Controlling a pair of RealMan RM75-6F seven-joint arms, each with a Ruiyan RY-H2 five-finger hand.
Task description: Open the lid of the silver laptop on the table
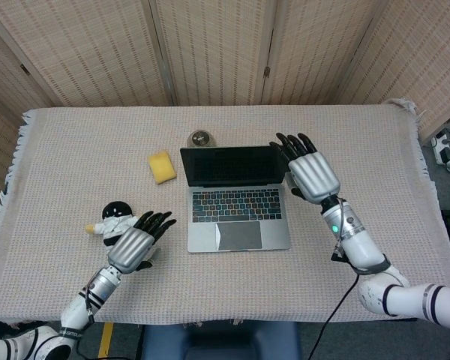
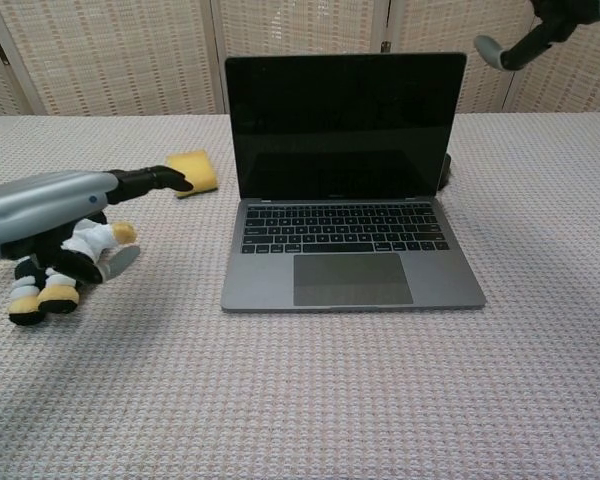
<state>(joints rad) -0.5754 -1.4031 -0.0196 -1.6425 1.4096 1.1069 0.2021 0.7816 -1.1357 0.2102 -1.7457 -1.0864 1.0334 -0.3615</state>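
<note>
The silver laptop (image 1: 238,196) stands open mid-table. The left hand (image 1: 135,241) hovers empty with fingers spread, partly hiding the doll (image 1: 110,216). The right hand (image 1: 309,171), empty and spread too, floats just right of the screen, mostly cut off in the chest view.

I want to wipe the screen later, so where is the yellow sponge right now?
In the head view the yellow sponge lies on the table left of the open silver laptop, beyond the plush doll.
</note>
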